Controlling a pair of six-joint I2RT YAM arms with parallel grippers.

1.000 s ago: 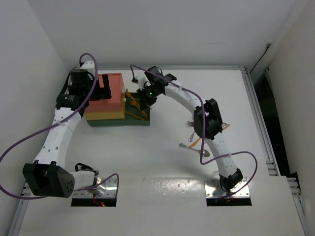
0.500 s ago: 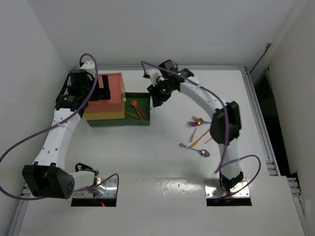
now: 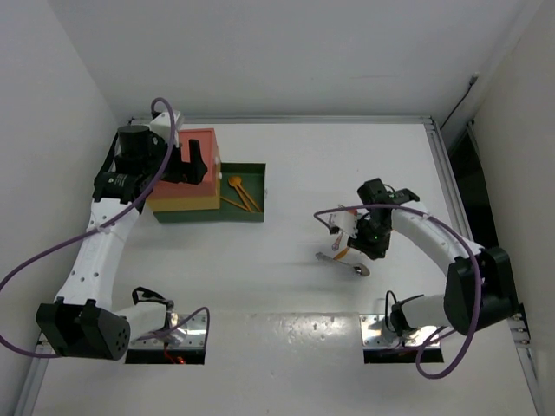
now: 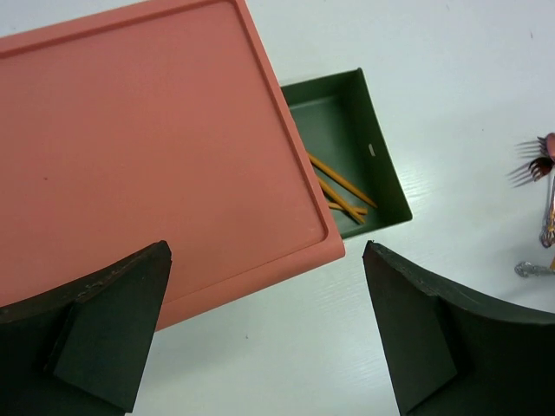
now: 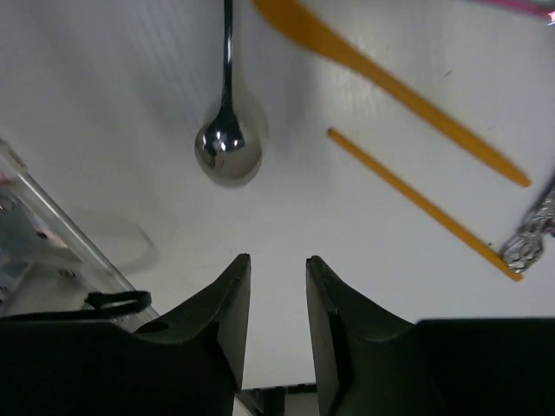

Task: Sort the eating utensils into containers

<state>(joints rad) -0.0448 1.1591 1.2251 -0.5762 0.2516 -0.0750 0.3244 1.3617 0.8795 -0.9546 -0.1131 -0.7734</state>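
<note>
The containers are one stacked block [image 3: 186, 173] with a red-orange top [image 4: 147, 147], a yellow middle and a dark green bottom drawer [image 3: 247, 186] pulled open. Orange utensils [image 4: 342, 192] lie in the green drawer [image 4: 347, 121]. My left gripper [image 3: 201, 165] hovers over the block's right edge, open wide and empty [image 4: 267, 251]. My right gripper [image 3: 373, 250] hangs low over the loose pile, slightly open and empty [image 5: 276, 260]. Ahead of it lie a silver spoon [image 5: 227, 152] and two orange utensils [image 5: 390, 82]. The spoon [image 3: 349, 265] also shows from above.
Purple-pink forks [image 4: 536, 165] lie at the pile's far end, partly hidden under my right arm in the top view. A raised rail [image 3: 451, 173] runs along the table's right side. White walls close in the left and back.
My right arm has swung back from the green drawer to the loose pile on the right. My left gripper has shifted slightly right over the block.
</note>
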